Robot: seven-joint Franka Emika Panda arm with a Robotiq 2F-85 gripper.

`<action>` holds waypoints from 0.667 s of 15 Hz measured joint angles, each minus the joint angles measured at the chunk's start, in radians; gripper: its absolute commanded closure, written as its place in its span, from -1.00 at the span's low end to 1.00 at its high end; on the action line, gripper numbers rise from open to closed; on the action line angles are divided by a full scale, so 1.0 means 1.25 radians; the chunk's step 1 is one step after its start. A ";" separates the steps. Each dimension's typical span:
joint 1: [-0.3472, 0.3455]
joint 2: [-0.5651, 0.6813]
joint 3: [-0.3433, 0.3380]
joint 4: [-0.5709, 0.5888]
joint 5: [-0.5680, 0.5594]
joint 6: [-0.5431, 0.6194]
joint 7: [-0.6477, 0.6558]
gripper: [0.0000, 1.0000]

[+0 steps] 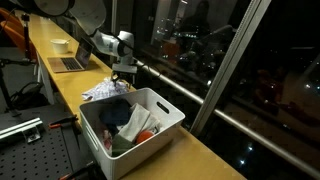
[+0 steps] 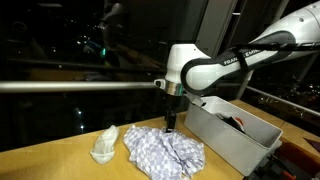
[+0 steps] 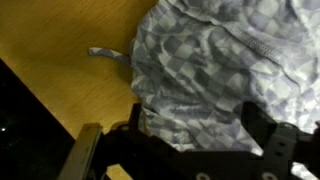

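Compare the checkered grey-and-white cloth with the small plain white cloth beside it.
The checkered grey-and-white cloth is larger and spread out; the small plain white cloth is bunched up. The checkered one lies under the gripper; the white one lies aside. Both rest on the wooden table.

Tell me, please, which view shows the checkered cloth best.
An exterior view shows the checkered cloth whole, below the gripper. The wrist view crops it close; in an exterior view it is small, partly behind the bin.

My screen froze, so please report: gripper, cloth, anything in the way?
Gripper open, low over checked cloth. Cloth crumpled on table, not held. Bin and white rag beside it, not in the way.
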 measured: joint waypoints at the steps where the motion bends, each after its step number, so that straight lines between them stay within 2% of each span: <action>1: 0.002 0.006 0.000 0.003 0.000 -0.004 0.000 -1.00; 10: 0.016 0.008 0.002 0.000 0.000 -0.013 0.007 -1.00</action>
